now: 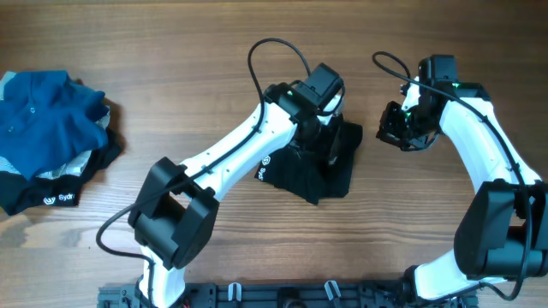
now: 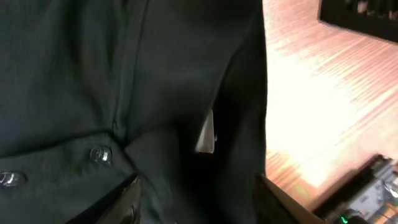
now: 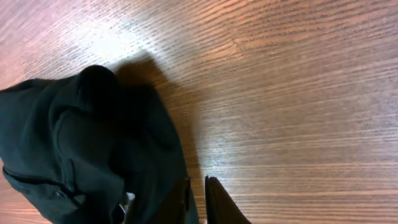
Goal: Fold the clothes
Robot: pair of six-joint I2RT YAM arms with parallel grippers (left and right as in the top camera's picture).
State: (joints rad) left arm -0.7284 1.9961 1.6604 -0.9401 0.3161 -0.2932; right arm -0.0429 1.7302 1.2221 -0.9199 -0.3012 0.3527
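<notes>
Beneath left gripper: black shirt | right gripper just beside

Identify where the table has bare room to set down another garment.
Bare table lies between the blue polo and the left arm, and between the black shirt and the right arm. Crowded: around the shirt, at the left gripper.

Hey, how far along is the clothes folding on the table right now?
Not done: the black shirt lies rumpled and bunched up in the middle. In hand: the left gripper hovers open over it; the right gripper sits beside it, holding nothing. Remaining: the black shirt, plus the blue polo and the black lettered piece, unfolded in a heap.
</notes>
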